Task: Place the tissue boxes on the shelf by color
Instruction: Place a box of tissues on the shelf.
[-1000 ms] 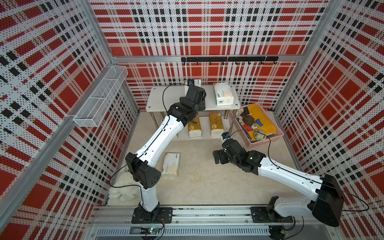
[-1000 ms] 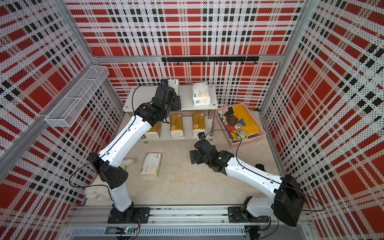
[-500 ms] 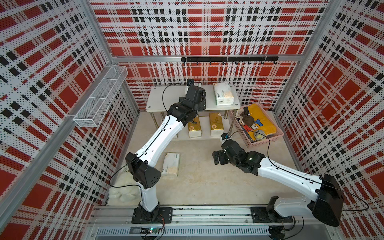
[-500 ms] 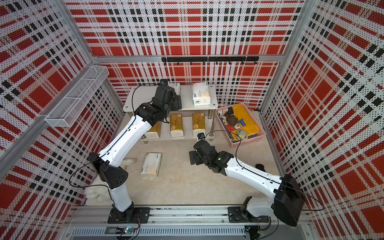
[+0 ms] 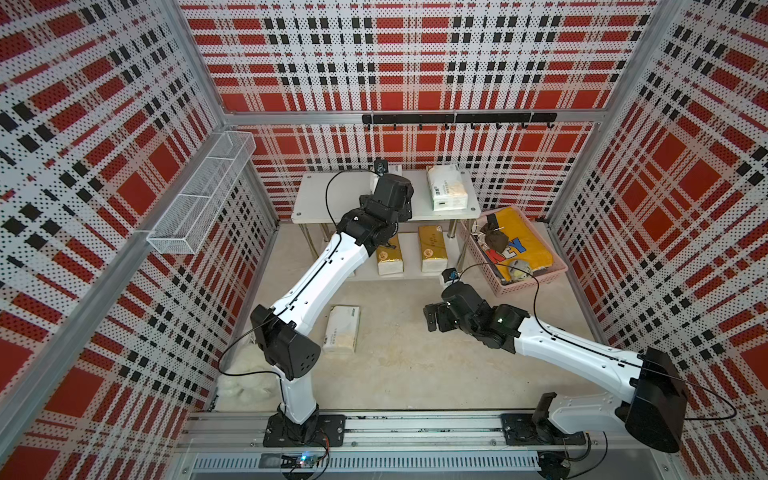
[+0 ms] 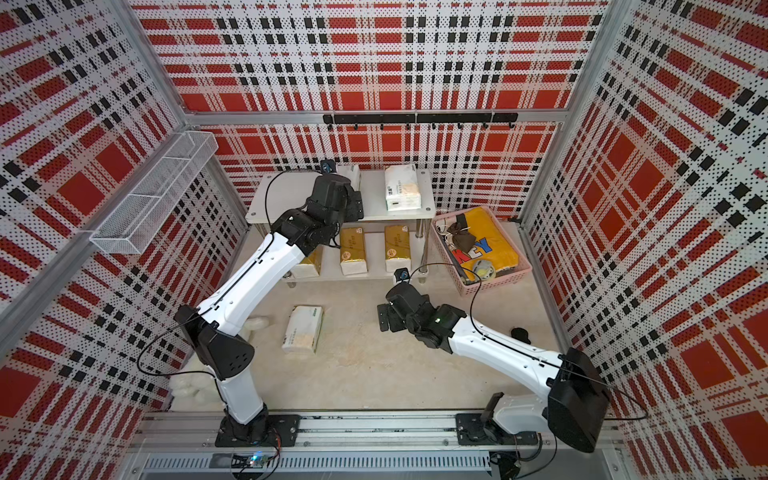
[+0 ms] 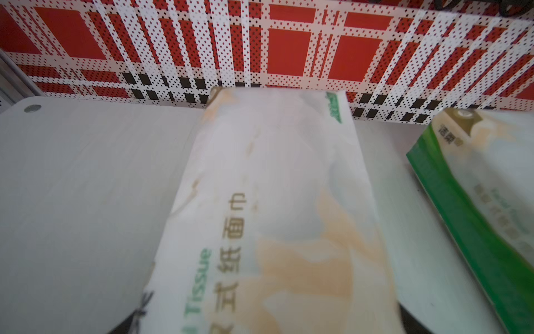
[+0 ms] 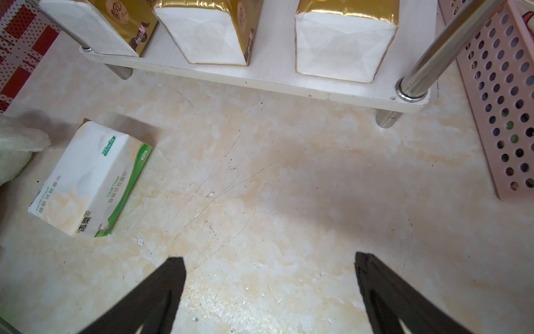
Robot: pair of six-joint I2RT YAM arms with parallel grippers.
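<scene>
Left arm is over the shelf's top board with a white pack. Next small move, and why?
Probably back the open left gripper away: its white pack already lies flat on the top board, beside another white pack. The last white pack waits on the floor.

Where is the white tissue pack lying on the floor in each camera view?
Both top views: white tissue pack on the floor in front of the shelf.
Left wrist: not in it.
Right wrist: on the floor beside the white plush, ahead of the open right claw.
Shared landmark: the gold packs on the shelf's lower board.
</scene>
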